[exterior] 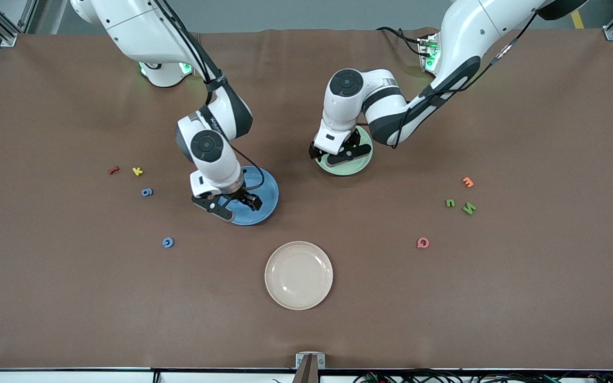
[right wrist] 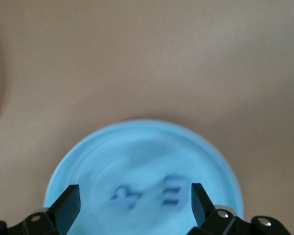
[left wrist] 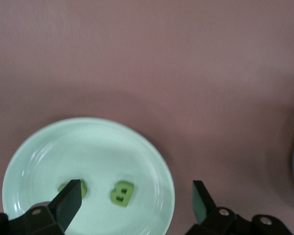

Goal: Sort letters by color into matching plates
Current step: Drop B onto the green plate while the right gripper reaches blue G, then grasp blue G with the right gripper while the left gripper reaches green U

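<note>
two grippers hang spread wide and empty: left gripper (left wrist: 134, 203) over the green plate (left wrist: 34, 156) with two green letters (left wrist: 121, 193), right gripper (right wrist: 134, 203) over the blue plate (right wrist: 88, 152) with two blue letters (right wrist: 175, 192).

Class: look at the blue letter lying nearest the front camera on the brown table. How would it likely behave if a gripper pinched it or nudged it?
The blue letter looks small and chunky, so it is probably light and may skid when nudged. It lies flat, so tipping or rolling seems unlikely. Its ringlike shape gives little to pinch, so it might slip from the fingers.
</note>
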`<state>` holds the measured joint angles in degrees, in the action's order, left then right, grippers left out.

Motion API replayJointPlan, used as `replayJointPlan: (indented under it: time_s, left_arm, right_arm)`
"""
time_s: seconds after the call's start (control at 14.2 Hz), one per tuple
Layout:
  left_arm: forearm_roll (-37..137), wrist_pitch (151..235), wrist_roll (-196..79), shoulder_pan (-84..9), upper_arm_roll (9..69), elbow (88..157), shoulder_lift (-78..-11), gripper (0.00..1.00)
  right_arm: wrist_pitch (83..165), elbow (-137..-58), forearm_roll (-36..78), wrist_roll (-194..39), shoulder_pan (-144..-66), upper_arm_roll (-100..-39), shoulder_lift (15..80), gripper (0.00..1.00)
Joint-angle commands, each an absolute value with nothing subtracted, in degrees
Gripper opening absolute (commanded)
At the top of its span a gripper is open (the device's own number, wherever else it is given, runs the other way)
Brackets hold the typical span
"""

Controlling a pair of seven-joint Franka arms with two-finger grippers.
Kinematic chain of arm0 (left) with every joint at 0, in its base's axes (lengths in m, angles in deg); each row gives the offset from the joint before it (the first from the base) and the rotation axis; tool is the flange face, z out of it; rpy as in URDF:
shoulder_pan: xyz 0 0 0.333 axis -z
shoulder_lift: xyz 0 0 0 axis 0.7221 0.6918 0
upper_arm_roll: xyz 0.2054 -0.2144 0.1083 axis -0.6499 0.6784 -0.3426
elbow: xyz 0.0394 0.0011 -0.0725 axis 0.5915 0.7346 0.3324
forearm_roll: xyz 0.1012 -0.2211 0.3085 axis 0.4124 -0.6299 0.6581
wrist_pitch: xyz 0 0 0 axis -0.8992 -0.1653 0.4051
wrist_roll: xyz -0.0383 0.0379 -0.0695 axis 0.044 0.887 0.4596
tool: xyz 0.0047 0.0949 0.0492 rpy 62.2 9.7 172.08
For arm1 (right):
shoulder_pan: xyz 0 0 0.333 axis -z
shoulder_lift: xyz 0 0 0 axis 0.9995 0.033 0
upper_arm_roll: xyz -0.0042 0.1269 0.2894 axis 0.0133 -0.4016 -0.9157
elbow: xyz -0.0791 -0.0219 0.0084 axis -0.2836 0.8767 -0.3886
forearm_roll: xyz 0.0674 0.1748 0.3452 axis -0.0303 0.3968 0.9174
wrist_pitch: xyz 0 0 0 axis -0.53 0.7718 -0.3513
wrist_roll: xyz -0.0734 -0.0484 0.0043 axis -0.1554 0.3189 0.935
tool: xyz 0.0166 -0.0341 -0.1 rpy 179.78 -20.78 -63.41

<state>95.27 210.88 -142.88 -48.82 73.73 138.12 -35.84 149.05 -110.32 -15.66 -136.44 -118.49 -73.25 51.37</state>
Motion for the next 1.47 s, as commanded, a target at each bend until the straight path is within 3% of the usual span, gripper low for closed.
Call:
replayJointPlan:
  time_s: [0.0, 0.21, 0.49, 0.84, 1.05, 1.4]
  left_arm:
    - [92.27, 206.51, -137.99, -49.39, 73.63, 135.21, -38.32, 0.99]
    - [76.48, 200.16, -123.34, -46.08, 67.78, 129.40, -43.14, 0.99]
    - [65.89, 199.19, -108.39, -38.77, 54.24, 129.82, -50.61, 0.99]
    - [61.31, 197.52, -92.38, -39.11, 45.88, 130.79, -55.54, 0.97]
    - [60.69, 197.51, -84.99, -40.24, 41.92, 133.60, -59.05, 0.95]
    - [57.53, 197.60, -70.66, -50.42, 41.55, 136.24, -61.97, 0.94]
  right_arm:
    - [147.47, -110.43, -16.06, -125.02, -112.21, -73.85, 50.06, 1.00]
    - [147.47, -110.43, -16.06, -114.82, -106.59, -73.85, 49.97, 1.00]
    - [147.99, -110.52, -16.06, -104.08, -100.60, -73.76, 50.06, 1.00]
    - [150.19, -110.43, -16.24, -100.55, -97.78, -73.76, 52.16, 1.00]
    - [151.50, -109.38, -16.24, -100.46, -97.60, -73.85, 54.00, 1.00]
    - [151.60, -105.95, -16.50, -97.04, -97.25, -73.76, 57.96, 1.00]
